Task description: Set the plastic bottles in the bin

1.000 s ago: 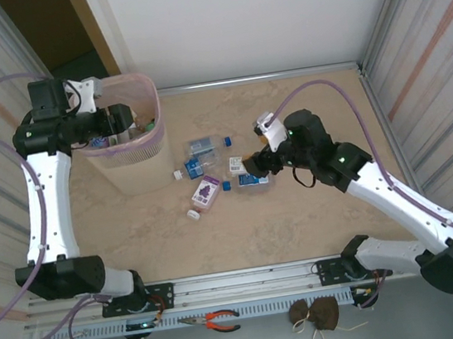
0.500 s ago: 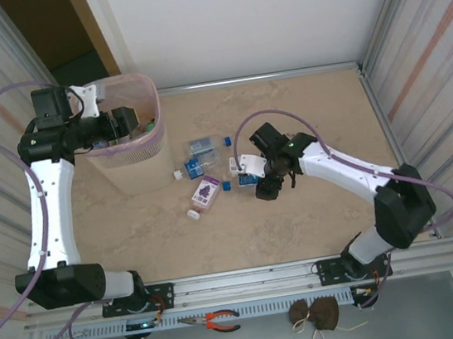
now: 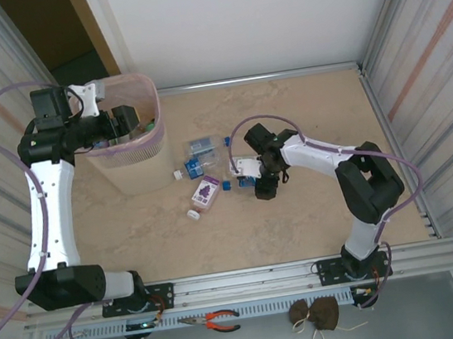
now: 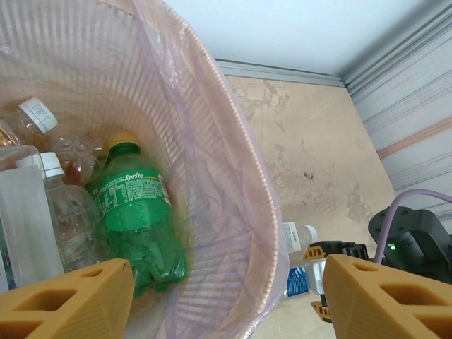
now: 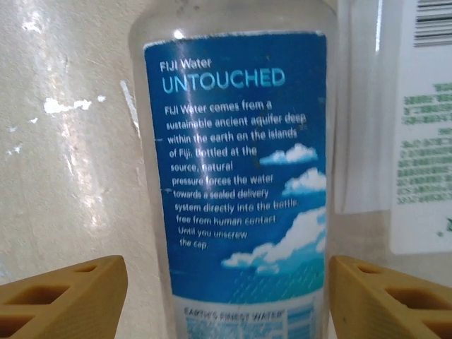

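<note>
As the bin [image 3: 136, 166] stands: several bottles [image 4: 134, 219] inside.
Surface [image 3: 301, 226]: loose bottles [image 3: 204, 192] left.
Left fingers [image 3: 122, 121]: apart, empty.
Right fingers [image 3: 264, 188]: astride water bottle [image 5: 233, 176], grip unclear.

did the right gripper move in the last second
Yes. The right gripper moved down, toward the table, and now sits over the blue-labelled bottle.

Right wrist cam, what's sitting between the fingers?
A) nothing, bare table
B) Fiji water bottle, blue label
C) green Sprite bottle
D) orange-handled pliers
B: the Fiji water bottle, clear with a blue label, sits between the fingers of the right gripper in its wrist view.
</note>
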Controlling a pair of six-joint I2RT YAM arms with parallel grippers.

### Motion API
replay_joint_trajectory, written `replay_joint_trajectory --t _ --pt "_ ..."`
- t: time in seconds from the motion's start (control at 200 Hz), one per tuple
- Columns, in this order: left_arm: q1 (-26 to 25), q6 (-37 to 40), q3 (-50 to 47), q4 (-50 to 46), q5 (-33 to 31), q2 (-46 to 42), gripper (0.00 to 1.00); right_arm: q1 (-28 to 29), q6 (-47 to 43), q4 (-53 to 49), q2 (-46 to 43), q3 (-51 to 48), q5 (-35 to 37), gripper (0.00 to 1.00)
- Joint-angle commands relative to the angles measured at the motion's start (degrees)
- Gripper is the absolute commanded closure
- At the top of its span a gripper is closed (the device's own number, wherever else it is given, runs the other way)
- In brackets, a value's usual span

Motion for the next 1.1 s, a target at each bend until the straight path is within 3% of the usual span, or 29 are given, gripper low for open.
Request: replay_joint_trajectory --t 0.0,0.436,0.681,0.832,1.092 --pt "0.3 -0.5 -0.5 0.8 1.3 -2.1 0.29 0.1 -0.8 -0.1 0.4 0.5 -4.0 0.3" --pt "0.3 -0.7 -1.1 1.2 1.8 -2.4 0.28 2.0 2.7 2.2 3.2 -2.4 -2.6 0.35" --pt "0.3 -0.6 -1.2 1.4 1.8 -2.7 0.28 2.2 4.0 2.6 2.8 -3.9 -1.4 0.46" --pt "0.3 -1.2 -2.0 2.9 2.6 -3.8 0.28 2.2 5.2 1.1 0.2 -4.4 -2.1 0.54" --pt "0.2 -3.3 -4.4 8.6 7.5 -5.9 0.28 2.0 9.1 0.3 -9.3 -6.8 -6.6 0.56"
